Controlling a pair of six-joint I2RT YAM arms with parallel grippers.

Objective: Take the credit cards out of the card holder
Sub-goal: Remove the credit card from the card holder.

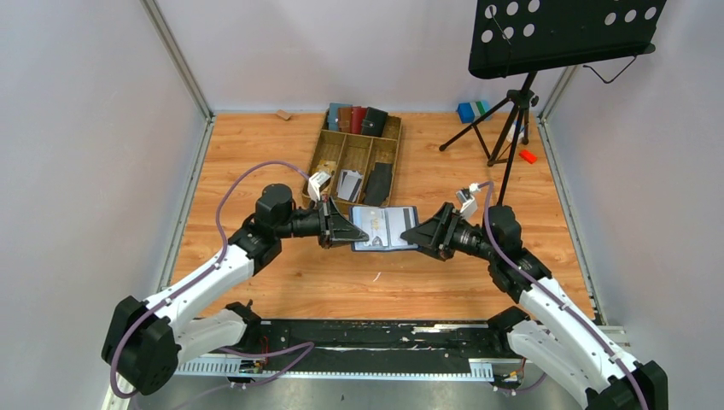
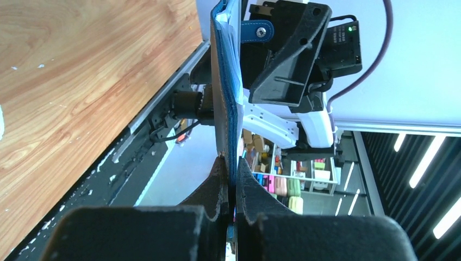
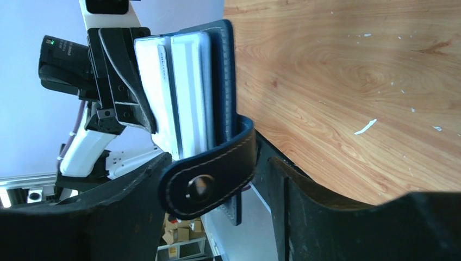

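I saw my left gripper (image 1: 351,230) pinched shut on the holder's (image 1: 384,227) left edge. My right gripper (image 1: 409,235) stood open, with the holder's tab (image 3: 209,174) edge between its jaws.

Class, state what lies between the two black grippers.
The open navy-blue bifold card holder spans the gap, seen in the top external view.

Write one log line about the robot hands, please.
left gripper: shut on card holder | right gripper: open around tab edge | credit cards: in pockets
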